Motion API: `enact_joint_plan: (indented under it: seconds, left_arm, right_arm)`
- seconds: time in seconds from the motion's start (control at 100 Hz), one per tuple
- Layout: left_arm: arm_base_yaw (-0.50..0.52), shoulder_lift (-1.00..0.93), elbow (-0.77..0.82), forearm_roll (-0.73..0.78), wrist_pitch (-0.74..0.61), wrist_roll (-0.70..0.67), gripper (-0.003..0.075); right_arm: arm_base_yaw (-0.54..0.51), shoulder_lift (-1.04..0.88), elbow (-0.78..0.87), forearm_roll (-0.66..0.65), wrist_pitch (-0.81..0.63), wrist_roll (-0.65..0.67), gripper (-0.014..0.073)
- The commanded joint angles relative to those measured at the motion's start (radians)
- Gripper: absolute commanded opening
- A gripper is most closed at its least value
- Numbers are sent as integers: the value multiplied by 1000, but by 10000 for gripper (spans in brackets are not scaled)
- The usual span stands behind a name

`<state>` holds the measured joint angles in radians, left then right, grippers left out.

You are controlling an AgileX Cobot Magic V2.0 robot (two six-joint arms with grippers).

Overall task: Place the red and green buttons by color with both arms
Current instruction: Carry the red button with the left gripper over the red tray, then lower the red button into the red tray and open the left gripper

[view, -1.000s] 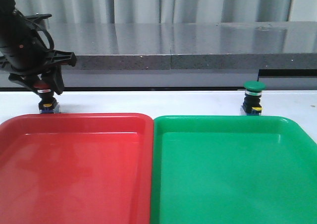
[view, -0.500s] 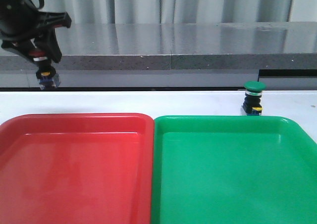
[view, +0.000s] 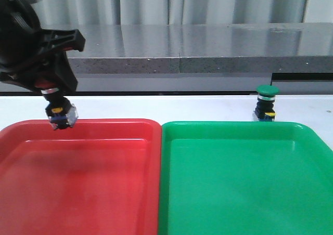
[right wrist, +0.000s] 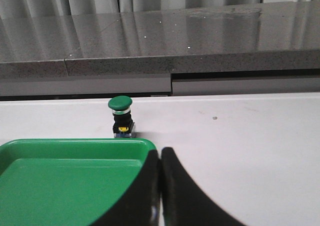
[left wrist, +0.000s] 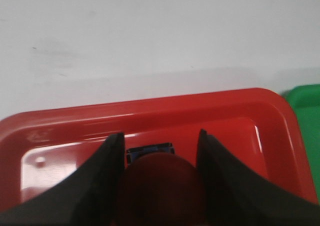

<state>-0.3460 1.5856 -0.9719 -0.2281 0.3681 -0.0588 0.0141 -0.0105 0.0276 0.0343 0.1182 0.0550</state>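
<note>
The white table [view: 208, 106] runs under everything, its near part covered by my two trays. The red tray [view: 104, 183] lies on my left and the green tray [view: 244, 183] on my right, their inner rims touching; both are cut off at the bottom of the front view, and the green one also at the right edge.

My left arm [view: 21, 42] enters from the upper left corner, mostly out of frame. My left gripper [left wrist: 159, 158] is clamped on the red button [view: 60, 113], which hangs in the air, slightly tilted, over the far left corner of the red tray. From the front, my fingers hide most of its red cap; only the silver ring, black body, yellow tag and bluish base show below them. From my left wrist, the dark red cap fills the gap between my fingers [left wrist: 100, 181] and hides everything but a sliver of the blue base.

My right gripper [right wrist: 160, 186] appears only in its own wrist view, its two fingers pressed together with nothing between them, their lower part cut off.

The green button [view: 267, 104] stands upright on the table, just behind the green tray's far rim, well apart from my right gripper.
</note>
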Motion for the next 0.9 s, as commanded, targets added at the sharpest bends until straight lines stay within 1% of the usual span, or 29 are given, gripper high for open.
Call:
enact_joint_plan:
  seconds: [0.0, 0.24, 0.56, 0.64, 0.71, 0.78, 0.89]
  left_arm:
    - [-36, -43, -12, -17, -95, -14, -19]
    - [-49, 35, -12, -26, -127, -14, -19]
    - [-49, 126, -12, -33, -118, -14, -18]
    - [-49, 126, -12, -33, -118, -14, 0]
    - [-49, 126, -12, -33, -118, -14, 64]
    - [-49, 126, -12, -33, -118, -14, 167]
    - [-49, 126, -12, -33, -113, -14, 388]
  right_arm:
    - [-1, -21, -15, -8, -85, -3, -67]
    - [-1, -21, -15, -8, -85, -3, -67]
    - [-1, -21, -15, -8, -85, -3, -67]
    - [-1, -21, -15, -8, -85, -3, -67]
    - [-1, -21, -15, -8, -85, -3, -67]
    - [-1, -21, -15, -8, -85, -3, -67]
    - [-1, -21, -15, -8, -85, -3, -67]
